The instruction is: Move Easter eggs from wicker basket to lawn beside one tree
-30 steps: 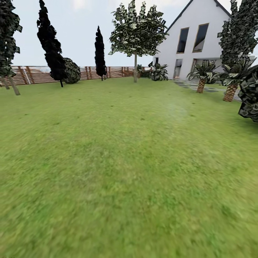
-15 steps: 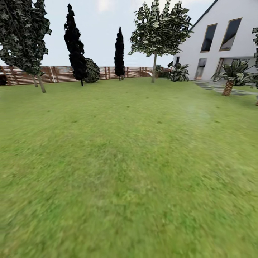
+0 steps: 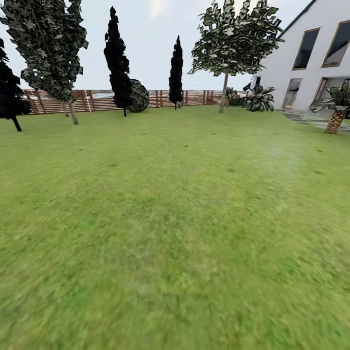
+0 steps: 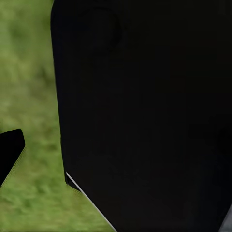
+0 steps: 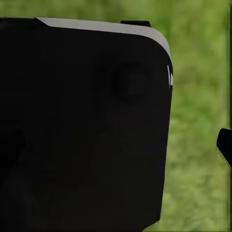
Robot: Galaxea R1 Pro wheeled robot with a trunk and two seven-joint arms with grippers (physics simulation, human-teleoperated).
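— Straight ahead, toward 12 o'clock?
— Open lawn (image 3: 175,218), mottled green, running up to a brown slatted fence (image 3: 97,100) along the far edge of the garden.

— Along that fence line?
— At 10 o'clock, a leafy thin-stemmed tree (image 3: 48,48) with a leaning stem; further round at 9, part of a very dark tree (image 3: 8,92). At 11, a tall dark cypress (image 3: 118,63) with a round shrub (image 3: 139,96) just beside it. Near 12, a second, slimmer cypress (image 3: 176,70). At 1 o'clock, a broad-crowned tree (image 3: 233,34) on a thin pale stem.

— Off to 2 o'clock?
— White house (image 3: 311,63) with dark windows, a spiky low plant (image 3: 260,98) by its wall, a short palm (image 3: 336,109) with a scaly trunk, and grey stepping stones (image 3: 306,118) near the palm.

— In the way on the grass?
— Just small dark flecks on the turf.

— Eggs, basket, smooth bare trunk?
— Cannot be told from these views.

— Grippers?
— Left wrist view: large black body (image 4: 145,111) up close, grass beyond, a small dark tip (image 4: 8,152) at the edge. Right wrist view: the same kind of black body (image 5: 82,125) over grass. Cannot tell how far open either gripper is, or whether anything is held.
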